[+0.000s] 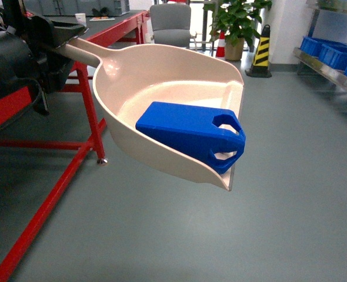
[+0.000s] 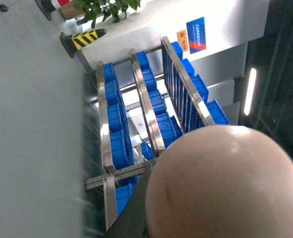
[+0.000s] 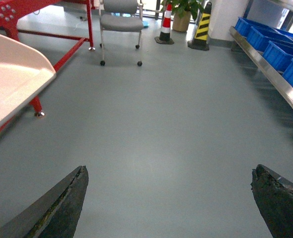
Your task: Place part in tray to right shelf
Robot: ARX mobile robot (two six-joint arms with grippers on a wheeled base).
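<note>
The beige tray [image 1: 162, 76] hangs in the air in the head view, tilted down toward its front lip. The blue part [image 1: 188, 134] lies inside it against the lower wall, its holed lug at the lip. My left gripper [image 1: 59, 44] is shut on the tray's handle at the upper left. In the left wrist view the tray [image 2: 226, 183] fills the lower right and hides the jaws. My right gripper [image 3: 169, 198] is open over bare floor, holding nothing. The right shelf [image 1: 332, 70] runs along the right edge, well apart from the tray.
A red-framed table [image 1: 85, 106] stands at the left, behind the tray. Blue crates [image 1: 332, 53] sit on the shelf. A grey chair [image 1: 170, 23], a potted plant [image 1: 235, 23] and a yellow-black post [image 1: 260, 53] stand at the back. Grey floor [image 3: 161, 114] lies ahead.
</note>
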